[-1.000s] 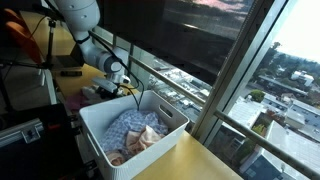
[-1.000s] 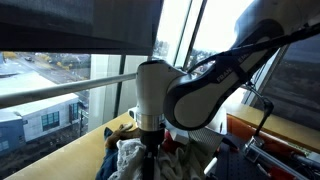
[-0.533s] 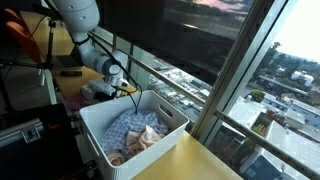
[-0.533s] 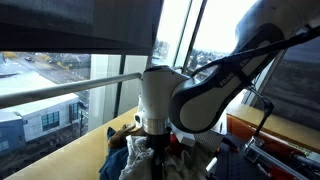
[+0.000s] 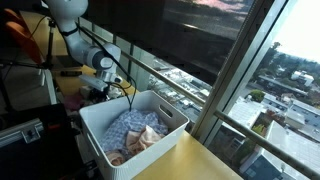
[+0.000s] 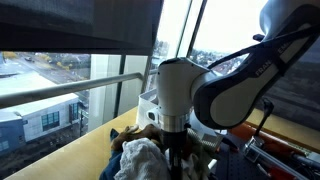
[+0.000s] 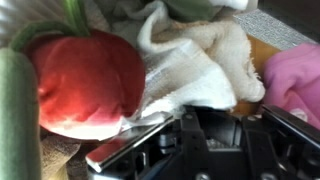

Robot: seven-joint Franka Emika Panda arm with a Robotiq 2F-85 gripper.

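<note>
My gripper enters the wrist view from below, with its jaws drawn together on the edge of a white terry cloth. A red stuffed tomato with a green stalk lies just left of the cloth. A pink cloth lies to its right. In an exterior view the gripper is down on a small pile of things beside the white basket. In an exterior view the arm hides most of the pile, and a pale cloth shows in front of it.
The white basket holds a blue patterned cloth and a peach cloth. It stands on a yellow table along a tall window with a railing. Cables and equipment crowd the side away from the window.
The jaws have gone from wide open to shut. The gripper has moved a little sideways at the pile beside the basket.
</note>
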